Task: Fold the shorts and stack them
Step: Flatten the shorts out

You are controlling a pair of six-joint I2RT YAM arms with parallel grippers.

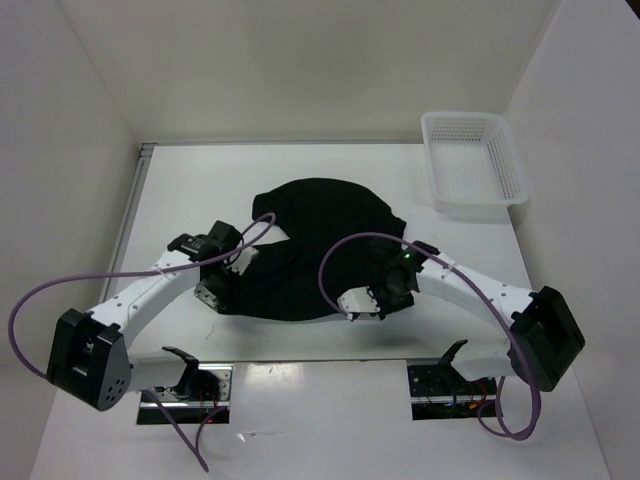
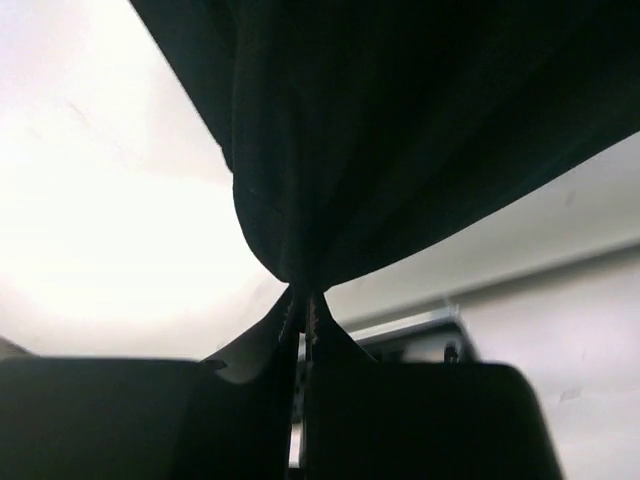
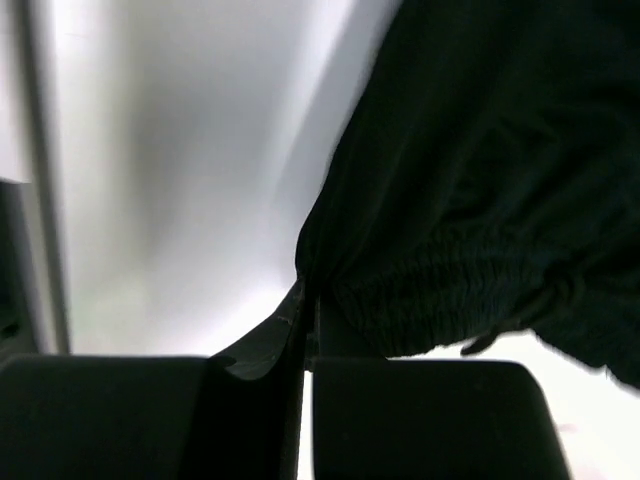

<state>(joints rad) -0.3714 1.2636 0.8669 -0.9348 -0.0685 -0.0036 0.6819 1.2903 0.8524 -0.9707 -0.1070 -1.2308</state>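
The black shorts (image 1: 310,235) lie bunched in the middle of the white table. My left gripper (image 1: 212,295) is at their near left edge, shut on a pinch of the black fabric (image 2: 330,150), which fans out above the closed jaws (image 2: 303,300). At the near right edge my right gripper (image 1: 352,312) is also shut on the cloth; its wrist view shows the gathered elastic waistband (image 3: 450,290) beside the closed fingers (image 3: 308,300). The drawstring does not show clearly.
A white plastic mesh basket (image 1: 512,170) stands at the far right of the table. White walls enclose the table on the left, back and right. Purple cables loop over both arms.
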